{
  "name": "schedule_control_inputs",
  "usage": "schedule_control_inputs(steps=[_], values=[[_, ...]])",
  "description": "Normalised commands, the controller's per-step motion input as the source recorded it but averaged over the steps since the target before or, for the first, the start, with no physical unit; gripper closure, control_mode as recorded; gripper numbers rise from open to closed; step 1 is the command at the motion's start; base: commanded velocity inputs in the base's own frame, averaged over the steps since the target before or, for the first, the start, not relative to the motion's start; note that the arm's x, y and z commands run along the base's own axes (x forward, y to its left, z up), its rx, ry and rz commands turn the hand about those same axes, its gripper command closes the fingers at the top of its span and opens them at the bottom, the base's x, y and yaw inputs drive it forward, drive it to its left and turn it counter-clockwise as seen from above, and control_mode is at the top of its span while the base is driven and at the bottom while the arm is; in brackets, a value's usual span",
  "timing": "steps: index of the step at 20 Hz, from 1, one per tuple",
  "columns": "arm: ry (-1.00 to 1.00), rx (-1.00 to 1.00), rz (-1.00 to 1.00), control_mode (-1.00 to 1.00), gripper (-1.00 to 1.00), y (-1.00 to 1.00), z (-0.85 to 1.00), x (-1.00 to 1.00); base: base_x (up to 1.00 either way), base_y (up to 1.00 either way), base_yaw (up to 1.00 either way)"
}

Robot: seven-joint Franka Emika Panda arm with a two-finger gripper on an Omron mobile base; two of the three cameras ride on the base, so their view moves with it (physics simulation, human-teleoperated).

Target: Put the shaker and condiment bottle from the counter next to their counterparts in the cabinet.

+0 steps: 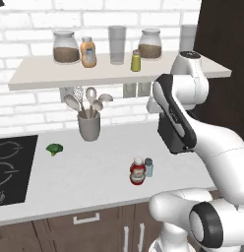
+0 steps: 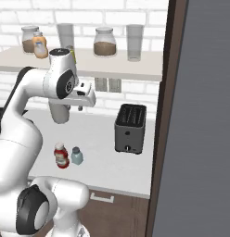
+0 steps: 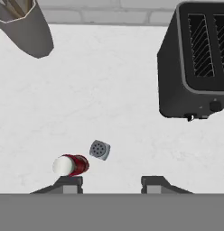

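Shaker and bottle stood side by side near the front edge of the white counter (image 1: 94, 167): we saw the small pale blue-grey shaker (image 1: 149, 167) just beside the squat red condiment bottle (image 1: 137, 171), both upright. Our gripper (image 3: 111, 182) hung above them, jaws apart, holding nothing. On the pale beige shelf (image 1: 55, 76) stood the yellow-green shaker (image 1: 136, 61) and the orange bottle (image 1: 87, 52). A dark toaster (image 2: 130, 128) sat toward the counter's back right.

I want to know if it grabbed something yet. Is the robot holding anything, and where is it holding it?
Nothing. The gripper is open and empty above the counter; the red bottle and shaker stand untouched below it.
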Motion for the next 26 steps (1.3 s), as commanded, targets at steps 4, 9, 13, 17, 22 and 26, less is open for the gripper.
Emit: schedule_control_inputs(steps=[4,9,13,17,22,26], values=[[0.00,-0.02,-0.01,-1.00,-1.00,0.03,-0.10,-0.03,0.00,0.00,0.00],[-0.05,-0.13,-0.06,-1.00,-1.00,0.18,-0.06,-0.05,0.00,0.00,0.00],[-0.14,-0.13,-0.15,-1.00,-1.00,0.29,0.00,-0.13,0.00,0.00,0.00],[-0.14,-0.12,-0.38,-1.00,-1.00,0.32,-0.09,-0.01,0.00,0.00,0.00],[-0.15,-0.14,-0.59,-1.00,-1.00,0.47,-0.21,0.28,0.00,0.00,0.00],[-0.17,-0.10,-0.63,-1.00,-1.00,0.46,-0.30,0.36,0.00,0.00,0.00]])
